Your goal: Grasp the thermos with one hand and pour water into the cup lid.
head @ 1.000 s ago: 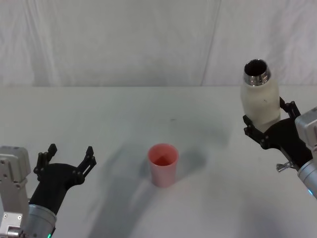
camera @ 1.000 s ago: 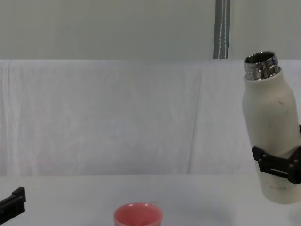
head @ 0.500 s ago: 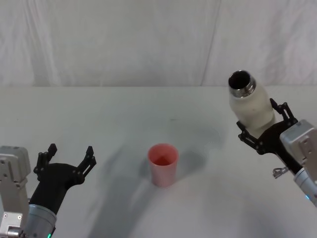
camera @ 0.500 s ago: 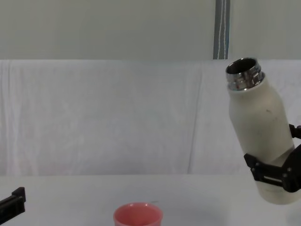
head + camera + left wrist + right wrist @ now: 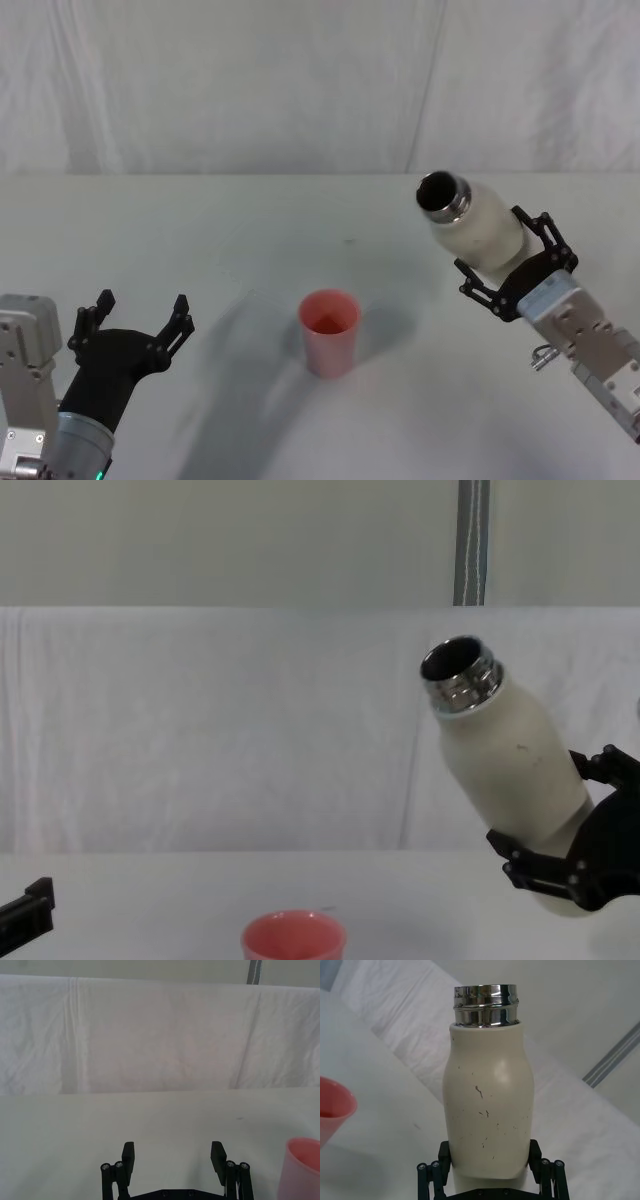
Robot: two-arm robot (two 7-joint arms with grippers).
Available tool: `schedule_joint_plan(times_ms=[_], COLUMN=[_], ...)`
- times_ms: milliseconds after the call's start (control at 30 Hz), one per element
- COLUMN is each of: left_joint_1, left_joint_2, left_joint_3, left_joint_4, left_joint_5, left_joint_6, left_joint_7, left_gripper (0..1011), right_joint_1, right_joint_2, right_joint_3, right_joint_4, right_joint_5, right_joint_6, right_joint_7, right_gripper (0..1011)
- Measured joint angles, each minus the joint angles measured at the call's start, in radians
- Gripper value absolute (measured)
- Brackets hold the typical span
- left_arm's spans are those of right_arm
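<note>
The cream-white speckled thermos (image 5: 478, 229) is held off the table at the right, tilted with its open steel neck (image 5: 443, 194) leaning left toward the cup lid. My right gripper (image 5: 512, 272) is shut on its lower body; the chest view shows the thermos (image 5: 510, 770) tilted the same way, and the right wrist view shows it (image 5: 488, 1107) between the black fingers (image 5: 434, 1177). The salmon-pink cup lid (image 5: 329, 331) stands upright mid-table, left of and below the neck, also seen as the cup lid (image 5: 294, 938). My left gripper (image 5: 140, 318) rests open at the near left, apart from the cup lid (image 5: 305, 1167).
A white cloth hangs as a backdrop behind the table. A grey metal pole (image 5: 470, 542) rises behind the backdrop at the right. Bare table lies between the two grippers around the cup lid.
My right gripper has carried the thermos left toward the cup lid and tipped it further, neck leaning left. The left gripper and the cup lid have stayed still.
</note>
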Motion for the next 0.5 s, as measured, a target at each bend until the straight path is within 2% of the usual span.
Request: schedule_joint_plan(times_ms=[133, 500], left_joint_1=[0.0, 0.0], left_joint_2=[0.0, 0.0], left_joint_3=[0.0, 0.0], left_joint_4=[0.0, 0.0], left_joint_5=[0.0, 0.0], left_joint_6=[0.0, 0.0], left_joint_7=[0.0, 0.0], left_gripper=[1001, 1001], right_joint_1=[0.009, 0.027], right_joint_2=[0.009, 0.029], right_joint_3=[-0.017, -0.053], right_joint_4=[0.009, 0.039], right_joint_5=[-0.05, -0.135], right_joint_6=[-0.011, -0.027], right_joint_7=[-0.016, -0.045], right_gripper=[953, 953])
